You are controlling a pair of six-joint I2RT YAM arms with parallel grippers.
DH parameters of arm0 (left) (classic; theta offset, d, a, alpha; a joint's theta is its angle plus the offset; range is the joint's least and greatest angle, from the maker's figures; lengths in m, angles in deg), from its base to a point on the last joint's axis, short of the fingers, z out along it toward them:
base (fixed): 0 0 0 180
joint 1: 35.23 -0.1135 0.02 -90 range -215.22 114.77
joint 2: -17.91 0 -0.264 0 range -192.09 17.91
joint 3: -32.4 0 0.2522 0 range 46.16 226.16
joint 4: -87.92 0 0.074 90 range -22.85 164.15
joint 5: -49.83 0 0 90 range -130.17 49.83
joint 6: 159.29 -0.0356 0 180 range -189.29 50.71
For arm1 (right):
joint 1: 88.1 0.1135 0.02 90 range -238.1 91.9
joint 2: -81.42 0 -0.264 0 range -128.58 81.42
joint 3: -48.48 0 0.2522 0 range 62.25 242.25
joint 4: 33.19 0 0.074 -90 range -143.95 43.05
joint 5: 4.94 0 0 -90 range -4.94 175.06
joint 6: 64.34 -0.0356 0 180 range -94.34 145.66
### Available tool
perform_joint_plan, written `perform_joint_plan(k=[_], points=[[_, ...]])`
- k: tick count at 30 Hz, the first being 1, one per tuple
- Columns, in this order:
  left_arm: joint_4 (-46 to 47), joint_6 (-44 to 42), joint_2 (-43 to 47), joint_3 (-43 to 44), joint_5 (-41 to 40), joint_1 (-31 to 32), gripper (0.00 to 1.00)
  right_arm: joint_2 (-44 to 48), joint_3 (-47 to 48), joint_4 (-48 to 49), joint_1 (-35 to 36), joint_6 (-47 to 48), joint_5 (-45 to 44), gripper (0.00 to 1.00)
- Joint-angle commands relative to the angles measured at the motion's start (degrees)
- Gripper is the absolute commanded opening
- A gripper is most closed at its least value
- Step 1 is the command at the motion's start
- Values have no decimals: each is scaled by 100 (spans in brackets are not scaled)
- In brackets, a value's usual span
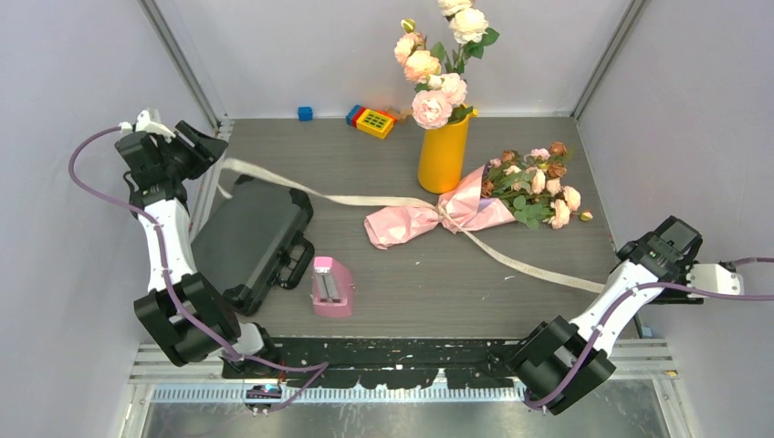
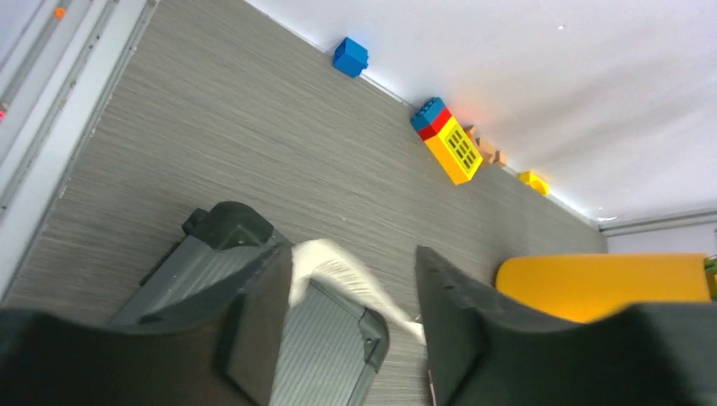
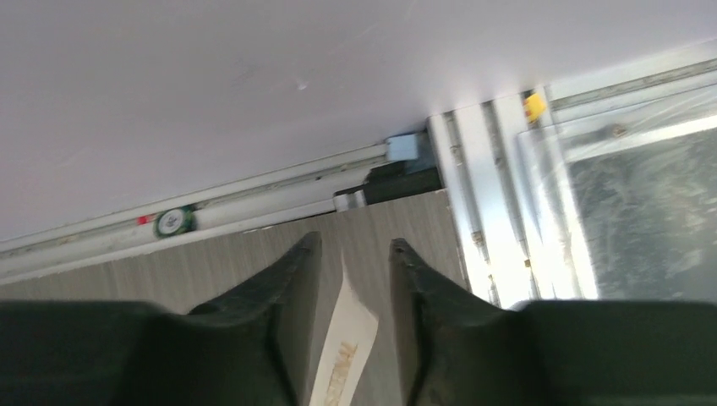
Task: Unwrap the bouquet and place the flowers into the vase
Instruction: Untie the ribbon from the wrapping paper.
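Note:
The bouquet point(image 1: 438, 217) lies on its side mid-table in pink paper, its flowers point(image 1: 540, 187) pointing right, beside the yellow vase point(image 1: 443, 155), which also shows in the left wrist view point(image 2: 604, 283). Its beige ribbon point(image 1: 301, 190) runs out both ways along the table. My left gripper point(image 1: 203, 146) is at the far left; its fingers stand open point(image 2: 355, 283) and one ribbon end point(image 2: 351, 271) lies loose between them. My right gripper point(image 1: 668, 245) is at the right edge, open point(image 3: 353, 249), and the other ribbon end point(image 3: 345, 347) lies flat between its fingers, touching neither.
The vase holds large pale pink and cream roses point(image 1: 436, 68). A black case point(image 1: 256, 239) lies at the left under the ribbon, with a pink stapler-like object point(image 1: 330, 287) beside it. Toy blocks point(image 1: 370, 119) and a blue cube point(image 1: 305, 113) sit along the back wall.

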Motion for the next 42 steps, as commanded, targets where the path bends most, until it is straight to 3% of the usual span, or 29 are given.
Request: perform_joint_plan(k=[1,3,6,14,23,27,36,42], points=[[322,95,67,46,101,-24,64,67,2,445,-28,194,992,57],[170,37,55,75,92,60,70,58,-89,542,-29,250,1388,66],[-215,-192,-2,237,-25,406,72,53,-200,650,11,330,1850,72],[-475,-447,-25,280,-370,1895,74,187,-192,720,516,868,2522,78],[-307,-584,-316,250,-584,4207,74,-77,-25,959,2781,645,2763,77],[-226,-710,-691,434,-572,4930,75,-439,26,1276,3613,368,3261,77],[63,-841,-1848,800,-379,5688,75,-1325,336,1717,5978,-72,3014,69],[-90,-969,-2559,1110,-825,5898,74,-2165,830,1997,6888,-153,2815,64]])
